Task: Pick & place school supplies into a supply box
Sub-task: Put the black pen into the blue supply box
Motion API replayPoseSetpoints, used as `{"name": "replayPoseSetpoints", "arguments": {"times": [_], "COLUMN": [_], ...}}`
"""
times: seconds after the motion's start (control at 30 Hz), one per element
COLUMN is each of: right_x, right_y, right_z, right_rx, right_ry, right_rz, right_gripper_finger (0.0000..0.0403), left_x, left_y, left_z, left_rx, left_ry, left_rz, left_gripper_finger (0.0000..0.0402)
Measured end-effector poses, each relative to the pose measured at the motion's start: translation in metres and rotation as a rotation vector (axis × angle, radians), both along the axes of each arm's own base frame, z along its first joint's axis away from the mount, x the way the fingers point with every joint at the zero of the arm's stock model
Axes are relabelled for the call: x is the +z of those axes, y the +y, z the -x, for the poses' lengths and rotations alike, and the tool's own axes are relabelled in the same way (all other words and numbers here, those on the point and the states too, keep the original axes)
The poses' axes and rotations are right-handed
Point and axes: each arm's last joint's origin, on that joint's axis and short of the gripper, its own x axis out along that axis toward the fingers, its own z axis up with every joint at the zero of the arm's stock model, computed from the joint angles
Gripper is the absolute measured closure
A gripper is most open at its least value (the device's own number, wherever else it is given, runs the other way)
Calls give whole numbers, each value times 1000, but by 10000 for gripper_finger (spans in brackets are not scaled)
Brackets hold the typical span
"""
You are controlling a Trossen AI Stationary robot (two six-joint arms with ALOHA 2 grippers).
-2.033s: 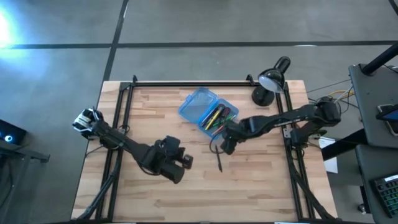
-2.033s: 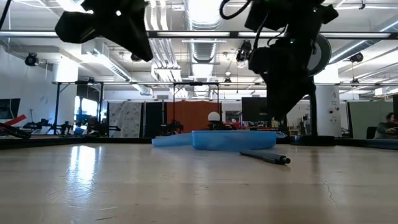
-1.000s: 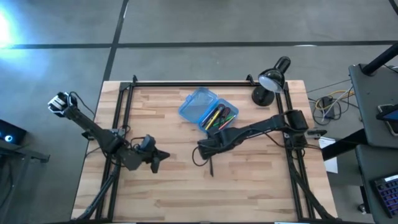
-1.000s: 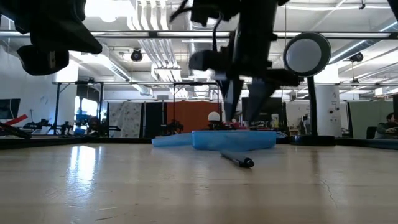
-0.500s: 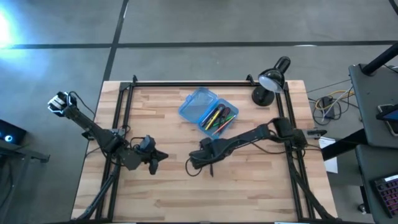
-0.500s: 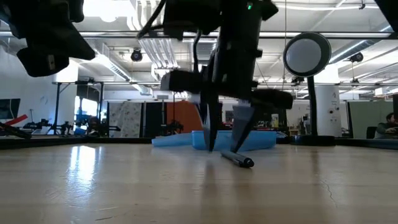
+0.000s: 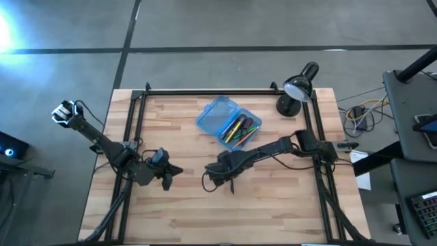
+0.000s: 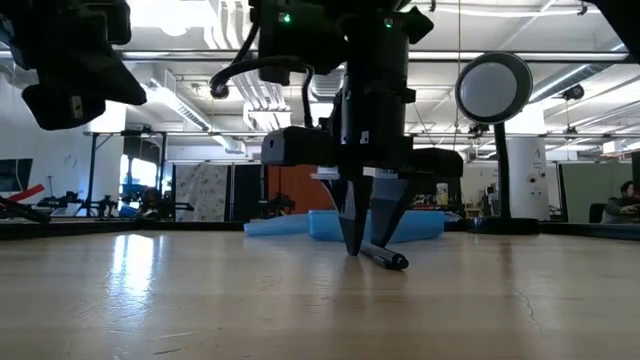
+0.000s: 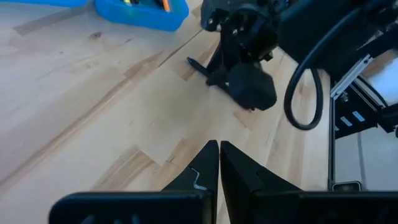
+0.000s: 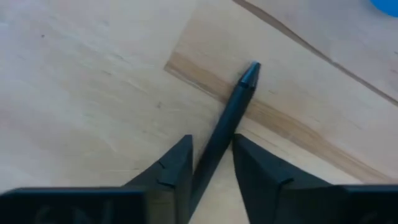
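While the left gripper [image 9: 219,163] waits off to one side with its fingers pressed together, the right gripper [image 10: 211,160] stands tips-down on the pale wooden table [image 7: 273,198], fingers spread astride a thin dark pen [image 10: 231,112] lying flat between them. Beyond it sits the translucent blue plastic supply box [image 7: 229,123], holding coloured pens.

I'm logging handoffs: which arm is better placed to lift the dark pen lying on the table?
The right: the right gripper is down at the table, its open fingers either side of the dark pen. The left gripper sits shut, away to the side.
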Motion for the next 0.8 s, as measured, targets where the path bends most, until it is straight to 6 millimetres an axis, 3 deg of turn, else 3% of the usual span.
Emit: {"name": "replayPoseSetpoints", "arguments": {"times": [0.2, 0.3, 0.5, 0.67, 0.8], "right_x": [-10, -2, 43, 114, 145], "right_y": [0, -1, -7, -18, -34], "right_z": [7, 8, 17, 34, 45], "right_rx": [-4, 8, -66, -112, 124], "right_ry": [15, -9, -134, -325, -320], "right_rz": [6, 53, 237, 356, 496], "right_gripper_finger": [365, 384, 388, 389, 390], "left_x": [-1, -5, -6, -3, 1], "left_y": [1, 4, 8, 10, 12], "left_z": [1, 5, 9, 10, 12], "left_rx": [25, 96, 159, 167, 177], "left_ry": [0, 33, 57, 31, 0], "left_rz": [39, 86, 122, 100, 69], "left_gripper_finger": [402, 402, 402, 402, 402]}}
